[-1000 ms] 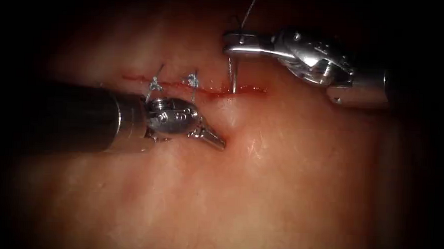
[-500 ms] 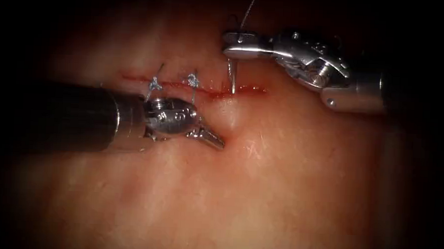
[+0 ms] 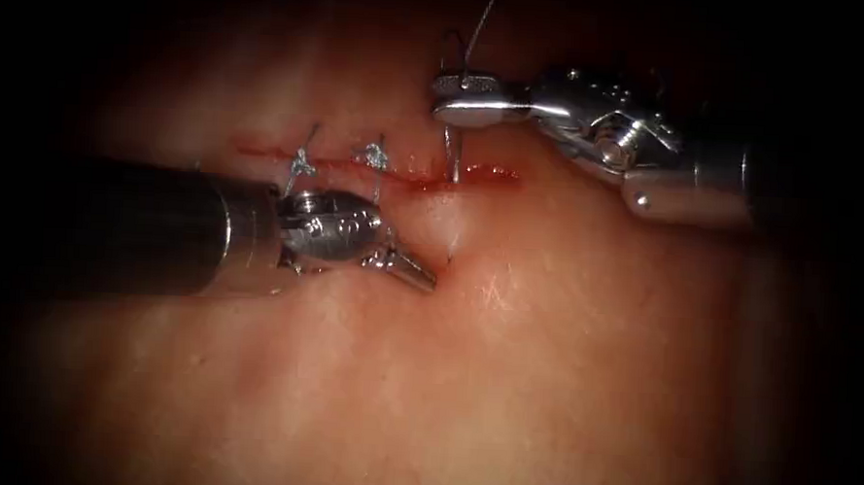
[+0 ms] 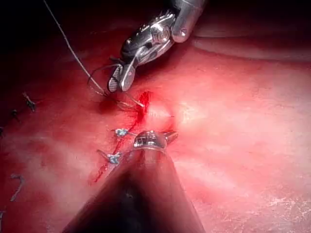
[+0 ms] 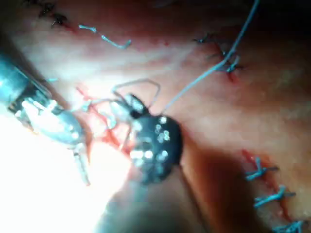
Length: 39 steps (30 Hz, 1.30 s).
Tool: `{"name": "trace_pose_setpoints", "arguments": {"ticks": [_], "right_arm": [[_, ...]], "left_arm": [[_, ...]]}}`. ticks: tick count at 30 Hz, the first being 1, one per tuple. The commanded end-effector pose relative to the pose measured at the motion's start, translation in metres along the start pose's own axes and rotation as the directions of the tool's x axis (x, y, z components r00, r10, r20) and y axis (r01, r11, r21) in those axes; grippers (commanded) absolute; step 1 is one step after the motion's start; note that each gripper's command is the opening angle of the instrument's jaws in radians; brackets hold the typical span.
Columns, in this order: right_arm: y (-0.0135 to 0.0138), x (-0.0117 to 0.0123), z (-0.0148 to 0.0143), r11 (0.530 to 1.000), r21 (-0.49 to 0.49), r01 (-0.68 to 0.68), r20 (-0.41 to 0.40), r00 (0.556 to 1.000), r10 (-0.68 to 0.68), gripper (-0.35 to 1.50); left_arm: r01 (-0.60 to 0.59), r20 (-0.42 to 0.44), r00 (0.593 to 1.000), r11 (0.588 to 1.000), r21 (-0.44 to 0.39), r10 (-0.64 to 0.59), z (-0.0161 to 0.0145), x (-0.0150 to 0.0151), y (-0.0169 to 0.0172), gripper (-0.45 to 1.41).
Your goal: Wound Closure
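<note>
I had the right tool (image 3: 458,100) clamped on the needle (image 3: 451,161) near its thread end, the shaft standing into the cut (image 3: 377,167) on the tissue (image 3: 543,374). Over the last second the wrist rolled and a small glint came up just beside the left tool (image 3: 413,271), probably the needle tip. Left fingers together, pressing tissue, holding nothing. Thread (image 3: 486,16) trailed upward. Risk: forcing the roll off the needle's curve could tear the cut edge.

two tools (image 3: 421,271) (image 3: 467,98), one needle (image 3: 451,161), two knots (image 3: 301,163) (image 3: 374,156), one cut (image 3: 474,174).
</note>
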Motion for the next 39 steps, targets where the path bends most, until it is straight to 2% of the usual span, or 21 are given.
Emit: {"name": "trace_pose_setpoints", "arguments": {"ticks": [1, 7, 10, 13, 16, 22, 23, 26, 27, 29, 30, 34, 39], "right_arm": [[0.0003, 0.0001, 0.0009, 1.0, 0.002, -0.014, -0.002, 1.0, 0.014, -0.35], [-0.001, -0.0004, 0.0013, 0.978, 0.015, -0.206, -0.001, 0.979, 0.206, -0.35], [-0.0021, -0.0021, 0.0018, 0.959, 0.047, -0.278, 0.025, 0.96, 0.278, -0.35], [-0.0026, -0.0045, 0.0024, 0.951, 0.062, -0.304, 0.049, 0.952, 0.301, -0.35], [-0.0031, -0.0055, 0.0026, 0.949, 0.071, -0.307, 0.05, 0.951, 0.304, -0.35], [-0.0046, -0.0054, 0.0027, 0.945, 0.076, -0.319, 0.015, 0.948, 0.319, -0.35], [-0.0044, -0.0052, 0.0026, 0.945, 0.061, -0.32, 0.001, 0.947, 0.321, -0.2], [-0.0035, -0.0048, 0.0023, 0.97, 0.025, -0.242, -0.032, 0.969, 0.243, 0.74], [-0.0029, -0.0046, 0.0021, 0.984, -0.005, -0.179, -0.05, 0.983, 0.179, 0.94], [-0.002, -0.0045, 0.0018, 0.998, -0.055, -0.039, -0.068, 0.997, 0.036, 1.06], [-0.001, -0.0042, 0.0015, 0.992, -0.104, 0.077, -0.054, 0.995, -0.083, 1.13], [-0.0001, -0.0034, 0.0011, 0.966, -0.165, 0.199, -0.037, 0.977, -0.208, 1.16], [-0.0007, -0.0016, 0.0014, 0.909, -0.238, 0.343, -0.01, 0.935, -0.355, 1.2]], "left_arm": [[-0.002, -0.001, 1.0, 1.0, 0.001, 0.002, 0.0005, 0.0002, -0.0007, -0.28], [-0.003, -0.001, 1.0, 1.0, 0.0, 0.003, 0.0004, 0.0002, -0.0007, -0.28], [-0.003, -0.001, 1.0, 1.0, 0.0, 0.003, 0.0004, 0.0001, -0.0007, -0.28], [-0.003, -0.001, 1.0, 1.0, 0.0, 0.003, 0.0004, 0.0001, -0.0007, -0.28], [-0.003, -0.001, 1.0, 1.0, -0.001, 0.003, 0.0003, 0.0002, -0.0007, -0.28], [-0.003, -0.001, 1.0, 1.0, -0.005, 0.003, 0.0002, 0.0002, -0.0007, -0.28], [-0.003, -0.001, 1.0, 1.0, -0.005, 0.003, 0.0002, 0.0002, -0.0007, -0.28], [-0.003, -0.001, 1.0, 1.0, -0.006, 0.003, 0.0001, 0.0002, -0.0007, -0.28], [-0.003, -0.001, 1.0, 1.0, -0.006, 0.003, 0.0001, 0.0002, -0.0007, -0.28], [-0.003, -0.001, 1.0, 1.0, -0.006, 0.003, 0.0001, 0.0002, -0.0007, -0.28], [-0.003, -0.001, 1.0, 1.0, -0.006, 0.003, 0.0001, 0.0002, -0.0007, -0.28], [-0.003, -0.001, 1.0, 1.0, -0.006, 0.003, 0.0001, 0.0002, -0.0006, -0.28], [-0.003, -0.001, 1.0, 1.0, -0.006, 0.003, 0.0001, 0.0002, -0.0006, -0.28]]}}
